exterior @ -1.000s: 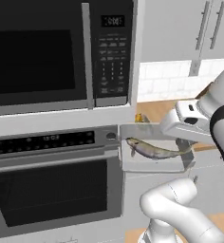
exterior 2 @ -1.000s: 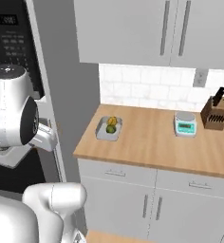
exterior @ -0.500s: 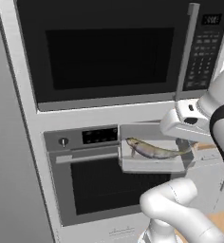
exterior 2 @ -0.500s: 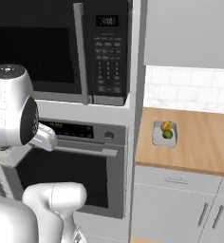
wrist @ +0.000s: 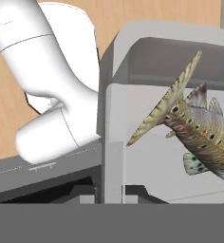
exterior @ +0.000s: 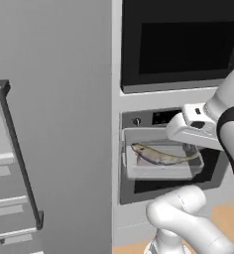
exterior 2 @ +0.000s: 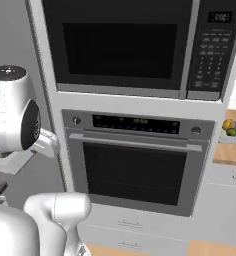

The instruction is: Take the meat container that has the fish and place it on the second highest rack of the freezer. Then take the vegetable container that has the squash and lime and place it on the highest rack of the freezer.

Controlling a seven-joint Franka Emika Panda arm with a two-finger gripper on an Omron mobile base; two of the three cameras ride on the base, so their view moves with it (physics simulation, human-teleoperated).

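The hand (exterior: 192, 148) is closed on the right-hand rim of the meat container (exterior: 161, 161) and holds it up in the air, in front of the wall oven (exterior 2: 135, 160). In the left base view the container is a shallow grey tray, about level, and the fish (exterior: 161, 157) lies lengthwise in it, head toward 9 o'clock and tail toward 3 o'clock, next to the hand. In the hand view the tray wall (wrist: 109, 142) runs up the middle of the picture, and the fish's forked tail points to 10 o'clock while its spotted body goes off at 4 o'clock. The fingertips themselves are hard to see there, so the grip is judged from the tray hanging at the hand.

Above the oven is the black microwave (exterior 2: 122, 45), with its keypad on the right side. At 9 o'clock from the container in the left base view there is a tall grey freezer door (exterior: 54, 124) with a dark vertical handle (exterior: 20, 154).

The vegetable container (exterior 2: 229, 132) sits well apart, on the wooden worktop (exterior 2: 230, 155) at 3 o'clock in the right base view, just beside the oven column. Something yellow and something green show in it; they are too small to name with certainty.
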